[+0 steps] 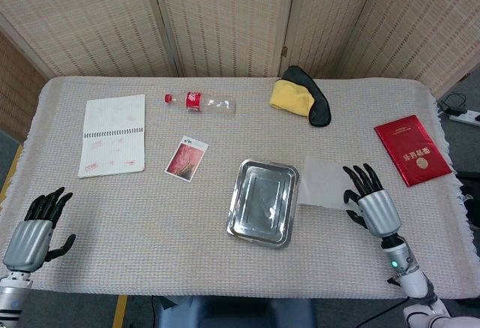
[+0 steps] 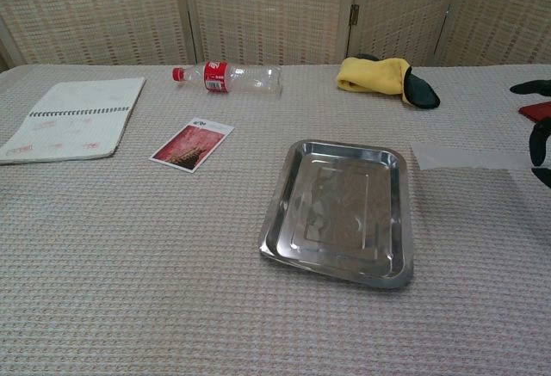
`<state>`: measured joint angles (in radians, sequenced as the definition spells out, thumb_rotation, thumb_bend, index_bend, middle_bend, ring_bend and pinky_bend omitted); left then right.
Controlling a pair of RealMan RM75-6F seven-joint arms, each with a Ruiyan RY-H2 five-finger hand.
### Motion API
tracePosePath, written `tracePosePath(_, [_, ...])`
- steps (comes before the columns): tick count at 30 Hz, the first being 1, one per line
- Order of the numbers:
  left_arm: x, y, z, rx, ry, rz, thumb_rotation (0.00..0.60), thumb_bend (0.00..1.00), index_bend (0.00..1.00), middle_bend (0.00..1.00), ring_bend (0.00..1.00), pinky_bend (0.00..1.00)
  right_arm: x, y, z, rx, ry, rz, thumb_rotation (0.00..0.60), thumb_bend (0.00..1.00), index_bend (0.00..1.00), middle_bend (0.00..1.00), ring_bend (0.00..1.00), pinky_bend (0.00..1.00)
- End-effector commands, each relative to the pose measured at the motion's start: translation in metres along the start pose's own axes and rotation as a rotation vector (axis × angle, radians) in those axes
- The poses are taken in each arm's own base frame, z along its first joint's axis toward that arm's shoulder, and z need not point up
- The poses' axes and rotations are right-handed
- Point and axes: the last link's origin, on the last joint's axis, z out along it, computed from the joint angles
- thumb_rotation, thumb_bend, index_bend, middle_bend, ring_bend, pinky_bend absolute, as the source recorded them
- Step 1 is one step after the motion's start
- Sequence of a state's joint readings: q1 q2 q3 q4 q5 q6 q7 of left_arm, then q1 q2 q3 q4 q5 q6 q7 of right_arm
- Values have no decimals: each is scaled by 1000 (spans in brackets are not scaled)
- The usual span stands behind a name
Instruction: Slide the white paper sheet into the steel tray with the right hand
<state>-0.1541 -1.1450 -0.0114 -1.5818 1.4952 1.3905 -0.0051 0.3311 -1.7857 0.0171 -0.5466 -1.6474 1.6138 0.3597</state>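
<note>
On the woven table cloth [image 1: 150, 223], the white paper sheet [image 1: 322, 182], lifted just right of the steel tray [image 1: 262, 202] by the right hand [image 1: 369, 200] with thumb and forefinger pinching its edge, may buckle or slip free if grip weakens.

Glossy steel tray [image 1: 262, 202]; matt white paper sheet [image 1: 322, 182]; rough woven cloth tablecloth [image 1: 150, 223].

Head overhead; chest low, nearer — same tray [image 1: 262, 203].
</note>
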Motion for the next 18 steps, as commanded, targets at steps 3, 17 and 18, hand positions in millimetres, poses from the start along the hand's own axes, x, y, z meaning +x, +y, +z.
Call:
tracePosePath(3, [0,0,1,5,0,-6,600,409,0,0,0,0,12,-7,15,-9,83,78,600,506,603,156,108,0])
tracePosePath(17, [5,-3,1,12,8,-29,600,409,0,0,0,0,-45,-92,36,178,-38,158,600,507,603,169,118,0])
tracePosePath(18, [6,-3,1,12,10,-31,600,409,0,0,0,0,-47,-96,36,192,-43,157,600,507,603,170,118,0])
